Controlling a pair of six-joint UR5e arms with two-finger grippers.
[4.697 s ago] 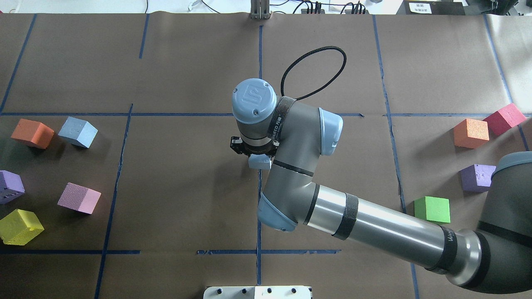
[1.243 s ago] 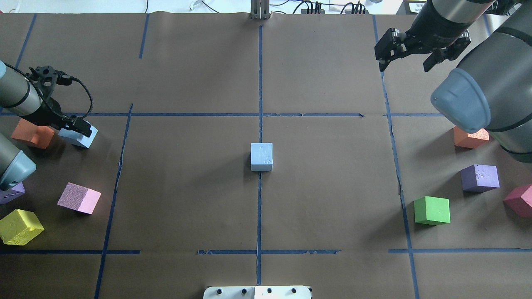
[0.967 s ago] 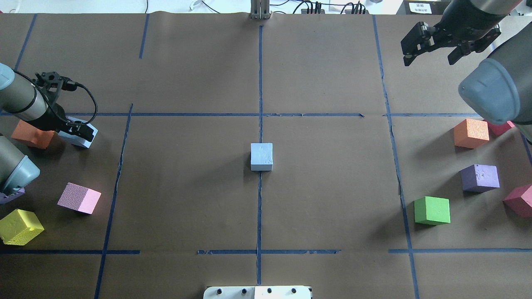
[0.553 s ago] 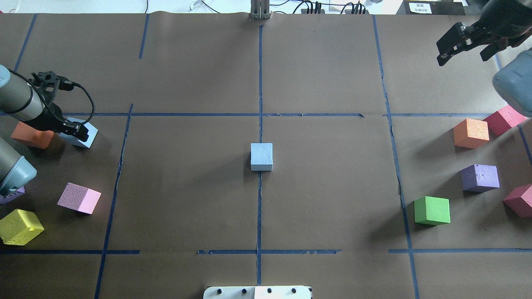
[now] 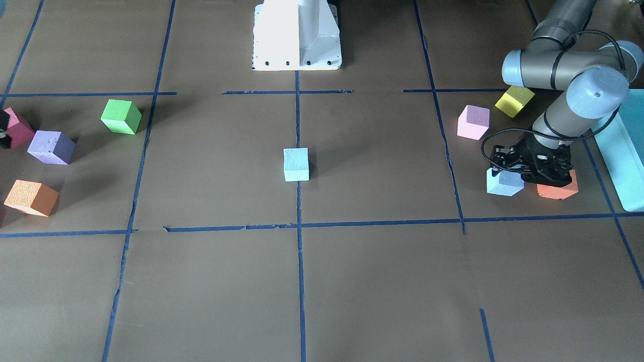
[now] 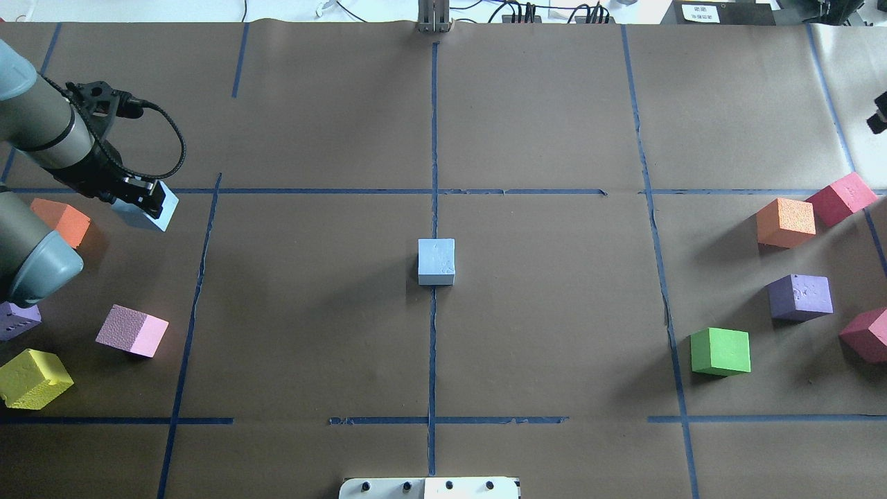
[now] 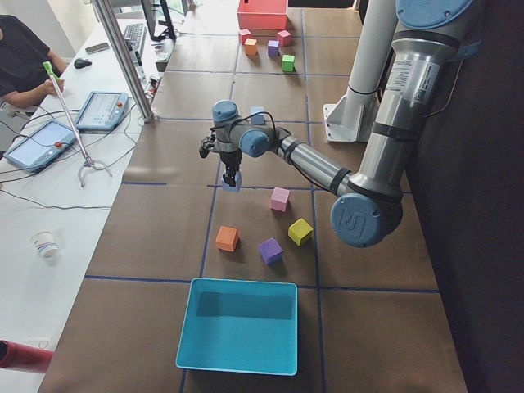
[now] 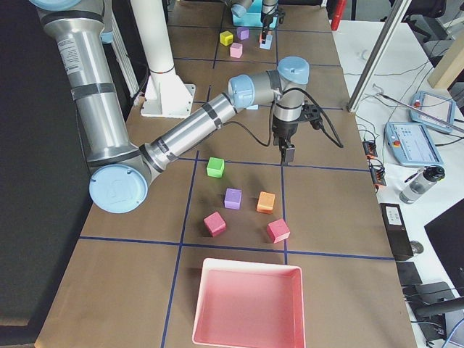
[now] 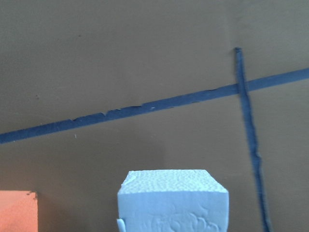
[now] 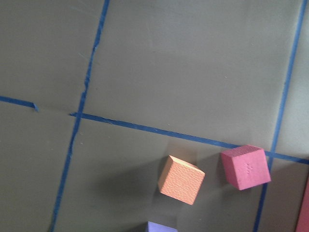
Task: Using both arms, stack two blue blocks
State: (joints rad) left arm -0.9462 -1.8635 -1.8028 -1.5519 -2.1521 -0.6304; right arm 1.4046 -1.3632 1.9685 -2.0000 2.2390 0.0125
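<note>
One blue block [image 6: 436, 261] rests on the centre tape line, also in the front view [image 5: 296, 164]. My left gripper [image 6: 147, 203] is shut on the second blue block [image 6: 161, 214] at the far left and holds it just above the paper, beside an orange cube [image 6: 66, 220]. The held block fills the bottom of the left wrist view [image 9: 173, 200] and shows in the front view [image 5: 504, 183]. Only a black sliver of my right gripper [image 6: 879, 118] shows at the right edge. It is open. It holds nothing that I can see.
Pink [image 6: 132, 330], yellow [image 6: 33, 378] and purple [image 6: 17, 320] cubes lie at the left. Orange [image 6: 785, 222], two red [image 6: 840, 197], purple [image 6: 799, 296] and green [image 6: 721, 351] cubes lie at the right. A teal box [image 7: 239, 325] and a pink tray [image 8: 248, 304] stand at the table's ends.
The left gripper has shut on the left blue block and raised it, moving slightly right and away from the orange cube. The right arm has drawn back almost out of the overhead view.
</note>
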